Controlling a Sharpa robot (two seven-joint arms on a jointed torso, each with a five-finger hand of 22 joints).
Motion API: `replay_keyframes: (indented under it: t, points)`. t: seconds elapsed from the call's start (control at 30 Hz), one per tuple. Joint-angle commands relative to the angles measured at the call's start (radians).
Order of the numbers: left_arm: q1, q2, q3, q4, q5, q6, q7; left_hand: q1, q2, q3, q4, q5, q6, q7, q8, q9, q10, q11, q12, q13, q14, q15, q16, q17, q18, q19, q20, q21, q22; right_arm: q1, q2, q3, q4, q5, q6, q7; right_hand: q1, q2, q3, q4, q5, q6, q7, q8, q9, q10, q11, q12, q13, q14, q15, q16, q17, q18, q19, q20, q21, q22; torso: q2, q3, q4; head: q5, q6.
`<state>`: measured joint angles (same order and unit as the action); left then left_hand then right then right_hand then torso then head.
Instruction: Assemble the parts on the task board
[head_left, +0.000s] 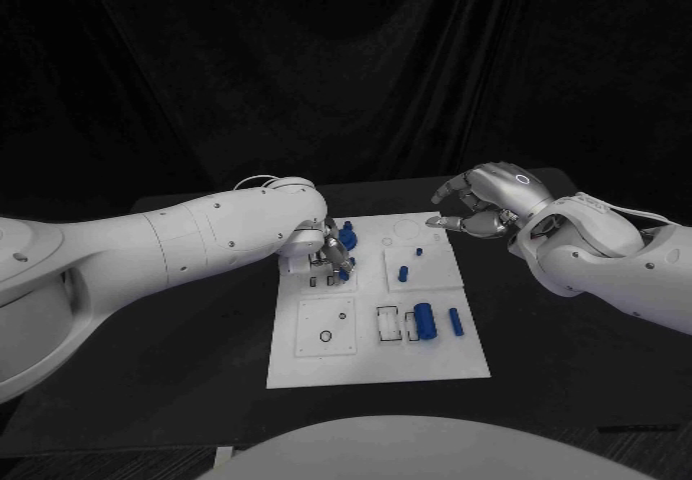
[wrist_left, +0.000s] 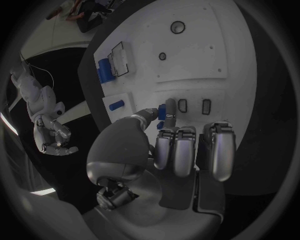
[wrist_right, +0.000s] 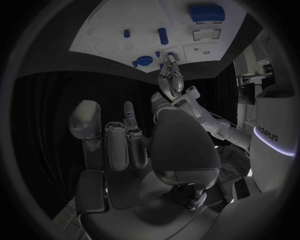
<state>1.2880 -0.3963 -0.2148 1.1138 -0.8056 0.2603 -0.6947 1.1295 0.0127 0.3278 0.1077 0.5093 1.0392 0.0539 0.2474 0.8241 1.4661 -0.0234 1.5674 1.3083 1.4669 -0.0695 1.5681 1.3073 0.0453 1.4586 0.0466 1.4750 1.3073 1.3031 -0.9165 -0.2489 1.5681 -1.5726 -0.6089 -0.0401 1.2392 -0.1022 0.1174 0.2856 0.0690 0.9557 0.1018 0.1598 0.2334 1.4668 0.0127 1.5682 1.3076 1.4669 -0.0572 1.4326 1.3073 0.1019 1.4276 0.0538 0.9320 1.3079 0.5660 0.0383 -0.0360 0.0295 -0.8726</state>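
Observation:
The white task board lies mid-table. My left hand is low over its far left part, and its thumb and a finger pinch a small blue part next to two narrow slots. My right hand hovers above the board's far right corner, its fingers loosely curved and apart and nothing in them. A thick blue cylinder and a thin blue pin lie on the board's near right part. A short blue peg and a round blue piece sit farther back.
Round holes mark the board's near left panel. An empty rectangular frame sits beside the thick cylinder. Black table surrounds the board on all sides. The left forearm stretches across the table's left side.

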Motion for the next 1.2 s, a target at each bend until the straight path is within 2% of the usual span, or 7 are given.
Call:
replay_keyframes:
  t: [0.03,0.17,0.3,0.6,0.7,0.83,1.2]
  points:
    - [-0.002,-0.003,0.001,0.005,0.002,0.004,0.016,-0.016,0.0,0.122,-0.106,0.012,0.006,-0.003,-0.006,0.006,0.105,0.003,0.003,0.263,0.104,0.007,0.003,0.263,-0.008,-0.003,0.004,-0.005,0.171,-0.004,0.0,0.001,-0.001,-0.006,0.005,-0.015,0.001,0.007,0.001,0.003,0.004,0.004,0.0,0.003,-0.001,0.104,0.008,0.003,0.263,0.071,0.007,0.0,0.114,0.003,0.002,0.002,-0.002,0.123,0.001,0.0003,0.0003,0.004,0.0]
    - [-0.002,-0.013,0.0,0.015,0.002,-0.008,0.014,-0.036,-0.011,0.172,-0.126,0.033,0.011,-0.003,-0.006,0.022,0.105,0.005,0.003,0.263,0.104,0.007,0.003,0.263,-0.008,-0.002,0.005,-0.006,0.173,-0.005,-0.001,0.001,0.0,-0.006,0.008,-0.016,0.001,0.007,0.001,0.003,0.004,0.004,0.0,0.003,-0.001,0.104,0.008,0.003,0.263,0.071,0.007,0.0,0.114,0.003,0.002,0.002,-0.002,0.123,0.001,0.0001,-0.0001,0.008,0.0]
    - [-0.002,-0.03,0.0,0.031,0.002,-0.02,0.009,-0.044,-0.016,0.189,-0.134,0.037,0.015,-0.004,-0.004,0.028,0.105,0.004,0.003,0.263,0.104,0.006,0.003,0.263,-0.008,-0.002,0.004,-0.006,0.174,-0.006,-0.003,0.001,0.001,-0.006,0.012,-0.016,0.001,0.007,0.001,0.003,0.004,0.004,0.0,0.003,-0.001,0.104,0.008,0.003,0.263,0.071,0.007,0.0,0.114,0.003,0.002,0.002,-0.002,0.123,0.001,-0.0003,-0.0003,0.008,0.0]
    - [-0.002,-0.067,0.0,0.065,0.002,-0.041,-0.01,-0.055,-0.02,0.202,-0.136,0.037,0.021,-0.005,-0.003,0.034,0.105,0.003,0.003,0.263,0.104,0.005,0.003,0.263,-0.008,-0.001,0.004,-0.006,0.175,-0.011,-0.011,0.001,0.003,-0.006,0.018,-0.018,-0.002,0.009,0.0,0.003,0.003,0.005,0.0,0.002,-0.001,0.104,0.008,0.003,0.263,0.071,0.008,-0.001,0.112,0.004,0.001,0.002,-0.006,0.122,0.001,0.001,0.0039,0.011,0.0]
    - [-0.002,-0.075,0.0,0.073,0.002,-0.043,-0.014,-0.057,-0.021,0.204,-0.137,0.036,0.022,-0.005,-0.003,0.035,0.105,0.002,0.003,0.263,0.104,0.005,0.003,0.263,-0.009,-0.001,0.004,-0.006,0.175,-0.013,-0.012,0.001,0.004,-0.006,0.019,-0.018,-0.002,0.009,0.0,0.003,0.003,0.005,0.0,0.002,-0.001,0.104,0.008,0.003,0.263,0.071,0.008,-0.001,0.112,0.004,0.001,0.002,-0.006,0.122,0.001,0.0006,0.003,0.013,0.0]
    - [-0.002,-0.084,0.0,0.08,0.002,-0.042,-0.019,-0.066,-0.024,0.212,-0.139,0.024,0.026,-0.007,-0.003,0.039,0.105,0.001,0.003,0.263,0.104,0.003,0.003,0.263,-0.009,0.0,0.002,-0.006,0.176,-0.016,-0.012,0.001,0.003,-0.006,0.021,-0.017,-0.002,0.009,0.0,0.003,0.003,0.005,0.0,0.002,-0.001,0.104,0.008,0.003,0.263,0.071,0.008,-0.001,0.112,0.004,0.001,0.002,-0.006,0.122,0.001,0.0004,0.0043,0.015,0.0]
    - [-0.004,-0.094,0.0,0.082,0.002,-0.039,-0.018,-0.069,-0.025,0.215,-0.139,0.019,0.026,-0.007,-0.003,0.041,0.105,0.0,0.003,0.263,0.104,0.003,0.003,0.263,-0.008,-0.001,0.002,-0.007,0.175,-0.022,-0.011,0.001,0.0,-0.006,0.022,-0.018,-0.003,0.01,0.0,0.003,0.003,0.006,0.0,0.002,-0.001,0.104,0.008,0.003,0.263,0.071,0.008,-0.001,0.112,0.003,0.001,0.002,-0.005,0.122,0.0,-0.0001,0.0012,0.019,0.0]
